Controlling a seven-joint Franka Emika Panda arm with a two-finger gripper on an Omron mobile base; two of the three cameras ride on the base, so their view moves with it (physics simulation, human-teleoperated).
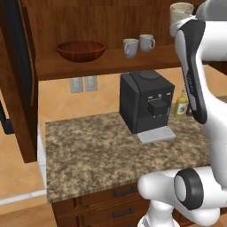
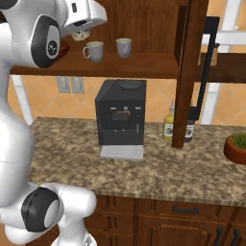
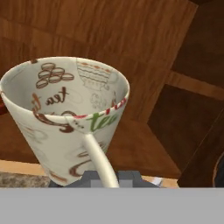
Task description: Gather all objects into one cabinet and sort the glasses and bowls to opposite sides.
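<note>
Cream ceramic mug printed with brown coffee-bean and "tea" lettering (image 3: 65, 118) sits right in front of the hand camera, tilted, loop handle toward the lens, mouth open upward. Same mug shows at the top of the left base view (image 1: 181, 11), above the arm's forearm, held up in front of the dark reddish-brown wooden wall cabinet (image 1: 102, 17). Gripper (image 3: 111, 177): finger tips are hidden under the mug's base and handle, so I cannot tell whether they're pinching it or spread. On the cabinet's shelf board (image 1: 111, 62): wide glossy reddish-brown bowl (image 1: 81, 50) at the left, two small pale grey-white mugs (image 1: 131, 47) (image 1: 146, 42) just beside each other further right, well apart from the bowl. Right base view has the same two mugs (image 2: 94, 51) (image 2: 124, 47) on the shelf. Cabinet door with long black bar handle (image 2: 207, 67) stands open. Below, black coffee machine (image 2: 120, 115) on the speckled granite counter (image 2: 158, 168), yellowish bottle (image 2: 168, 126) and a dark bottle (image 2: 190, 129) right of it, by the door's lower edge. Potted green plant in a reddish pot (image 2: 236, 146) at the counter's far right.
</note>
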